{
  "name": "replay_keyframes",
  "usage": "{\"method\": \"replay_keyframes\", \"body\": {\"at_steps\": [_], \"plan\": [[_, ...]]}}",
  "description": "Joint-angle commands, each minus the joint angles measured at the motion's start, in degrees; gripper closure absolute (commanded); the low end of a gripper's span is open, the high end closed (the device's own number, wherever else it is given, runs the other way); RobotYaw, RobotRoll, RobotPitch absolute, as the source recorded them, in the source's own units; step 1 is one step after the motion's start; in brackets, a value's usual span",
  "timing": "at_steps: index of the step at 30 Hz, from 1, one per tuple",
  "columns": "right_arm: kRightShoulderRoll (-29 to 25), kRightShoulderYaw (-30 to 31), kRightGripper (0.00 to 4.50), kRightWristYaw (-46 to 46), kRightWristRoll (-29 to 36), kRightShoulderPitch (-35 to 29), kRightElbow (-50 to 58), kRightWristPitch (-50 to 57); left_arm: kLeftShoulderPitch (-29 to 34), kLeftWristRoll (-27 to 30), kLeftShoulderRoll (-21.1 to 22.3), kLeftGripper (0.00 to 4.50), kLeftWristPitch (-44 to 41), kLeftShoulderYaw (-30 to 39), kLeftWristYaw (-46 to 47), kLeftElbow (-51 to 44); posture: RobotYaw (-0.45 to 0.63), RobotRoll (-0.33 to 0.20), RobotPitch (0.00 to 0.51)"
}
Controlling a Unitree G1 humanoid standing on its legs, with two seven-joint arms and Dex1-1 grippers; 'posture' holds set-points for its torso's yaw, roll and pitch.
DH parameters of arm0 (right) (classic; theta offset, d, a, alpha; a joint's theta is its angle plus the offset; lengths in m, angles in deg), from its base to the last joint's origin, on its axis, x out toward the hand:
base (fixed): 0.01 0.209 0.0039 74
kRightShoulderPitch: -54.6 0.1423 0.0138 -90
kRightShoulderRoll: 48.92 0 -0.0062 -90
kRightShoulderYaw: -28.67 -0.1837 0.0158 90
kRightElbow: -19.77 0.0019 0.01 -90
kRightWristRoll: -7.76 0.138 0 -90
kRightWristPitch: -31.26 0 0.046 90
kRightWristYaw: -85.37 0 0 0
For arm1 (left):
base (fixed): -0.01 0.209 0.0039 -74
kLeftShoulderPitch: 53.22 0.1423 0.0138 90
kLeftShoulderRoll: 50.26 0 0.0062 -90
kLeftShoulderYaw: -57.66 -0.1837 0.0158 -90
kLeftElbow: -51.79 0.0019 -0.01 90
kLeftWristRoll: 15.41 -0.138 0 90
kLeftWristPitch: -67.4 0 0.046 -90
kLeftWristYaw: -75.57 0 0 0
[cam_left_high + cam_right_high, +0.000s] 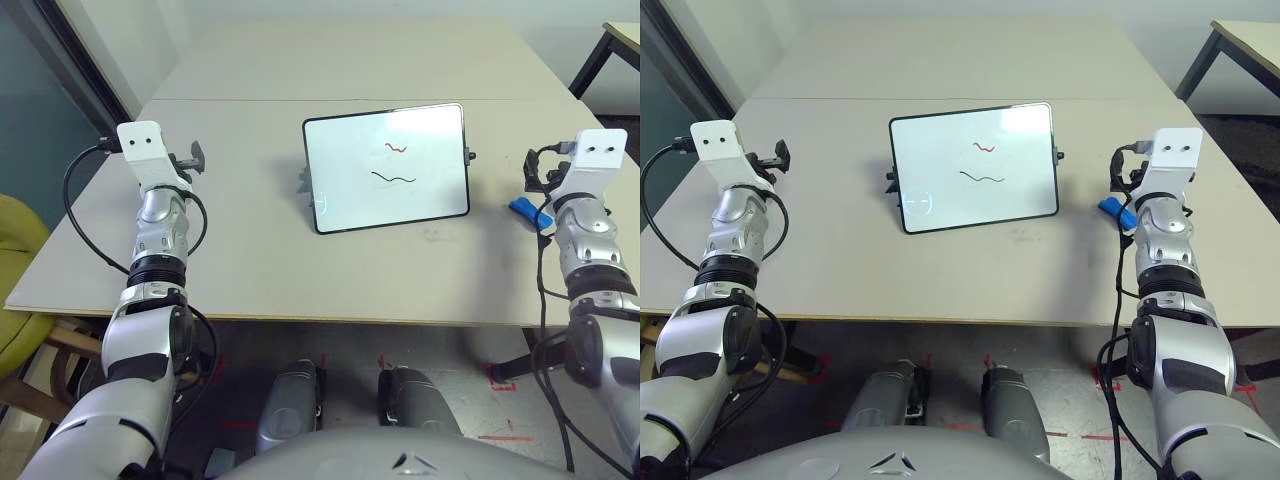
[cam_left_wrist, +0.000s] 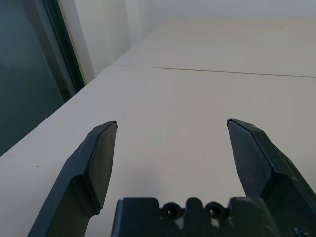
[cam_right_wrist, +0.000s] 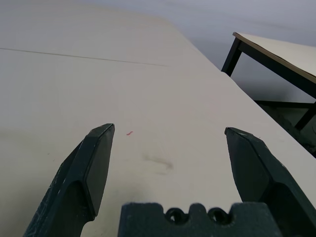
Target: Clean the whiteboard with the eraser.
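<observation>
Whiteboard: the whiteboard [image 1: 388, 168] sits propped on its small stand at centre frame, a red and a black squiggle on its face, tilted toward the robot for a clear wipe.
Eraser: the eraser [image 1: 523, 211] lies on the table [image 1: 250, 260] at right of frame, just beside the right forearm, within easy reach.
Right gripper: right gripper [image 3: 168, 136] released, jaws spread over bare tabletop, holding nothing.
Left gripper: left gripper [image 2: 172, 131] likewise released at left of frame, well apart from the board.
Stage: pickup not yet begun.

2 pale tables [image 1: 250, 270] abut; a black-legged table [image 3: 276, 52] stands nearby, a yellow chair [image 1: 20, 280] alongside.
</observation>
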Motion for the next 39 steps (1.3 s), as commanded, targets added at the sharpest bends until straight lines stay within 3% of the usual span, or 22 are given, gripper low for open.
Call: {"method": "replay_keyframes", "body": {"at_steps": [1, 6, 14, 18, 25, 31, 39], "plan": [[0.3, 0.07, 0.0, 0.27, 0.18, -0.4, 1.11, 0.78, -0.82, -0.13, -0.15, 0.04, 0.28, -0.19, -0.24, 0.83, 0.19, 0.0, 0.054], [0.3, -0.24, 0.0, 0.64, 0.53, -0.54, 2.59, 1.66, -0.66, -0.16, -0.11, 0.04, 0.39, -0.2, -0.38, 1.04, 0.16, 0.0, 0.045], [-1.6, 1.67, 0.0, 5.77, 0.14, -1.91, 11.51, 12.0, -1.93, 0.29, 1.3, 0.04, 1.18, -0.09, -4.0, 2.27, 0.15, 0.0, 0.042], [-4.28, 3.07, 0.0, 10.89, 0.46, -2.97, 17.75, 18.84, -3.09, 1.2, 3.16, 0.04, 1.25, 0.27, -9.06, 3.13, 0.15, 0.0, 0.049], [-9.97, 7.17, 0.0, 22.09, 0.18, -3.04, 24.15, 32.72, -4.8, 3.35, 5.64, 0.04, -4.24, -1.93, -27.22, 1.33, 0.14, 0.0, 0.062], [-13.49, 10.11, 0.0, 28.94, -0.09, -1.34, 22.23, 42.27, -5.56, 6.18, 6.53, 0.04, -10.97, -2.84, -37.94, -3.73, 0.15, 0.0, 0.065], [-14.94, 13.82, 0.0, 34.96, -3.42, 2.22, 11.01, 39.24, -1.24, 8.39, 8.18, 0.04, -20.81, -6.89, -51.97, -14.53, 0.15, 0.0, 0.06]]}}
